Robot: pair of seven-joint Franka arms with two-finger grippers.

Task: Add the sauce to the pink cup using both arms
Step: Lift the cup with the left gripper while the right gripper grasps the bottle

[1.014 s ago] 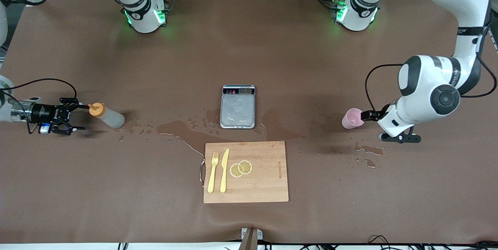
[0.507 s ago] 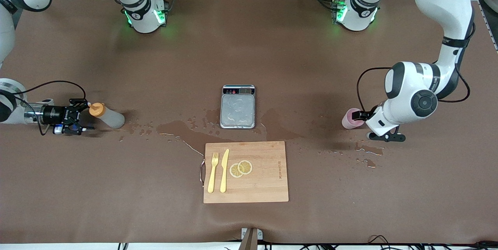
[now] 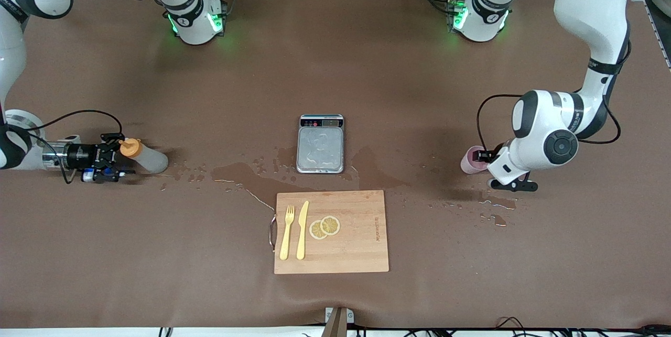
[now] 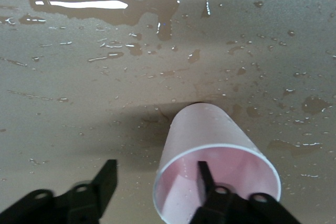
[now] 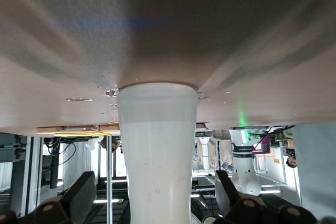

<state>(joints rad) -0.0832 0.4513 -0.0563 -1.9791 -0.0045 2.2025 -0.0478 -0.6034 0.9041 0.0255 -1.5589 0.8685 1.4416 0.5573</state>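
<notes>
The sauce bottle (image 3: 149,159) stands upright at the right arm's end of the table, with its orange cap (image 3: 130,147) on top. My right gripper is low and open, with a finger on each side of the bottle's body. In the right wrist view the whitish bottle (image 5: 157,145) fills the gap between the open fingers (image 5: 84,187). The pink cup (image 3: 472,160) stands at the left arm's end. My left gripper (image 3: 481,156) is open at its rim. In the left wrist view one finger (image 4: 206,174) is inside the cup (image 4: 210,129) and the other outside it.
A silver scale (image 3: 320,143) sits mid-table. Nearer the front camera is a wooden cutting board (image 3: 356,253) with a yellow fork (image 3: 286,232), a knife and lemon slices. Water puddles (image 3: 236,173) (image 3: 495,203) spread between the bottle and the scale, and more lie near the cup.
My right gripper has moved toward the bottle until its fingers flank the bottle's body. My left gripper has moved in on the cup, and one finger is now inside the rim.
</notes>
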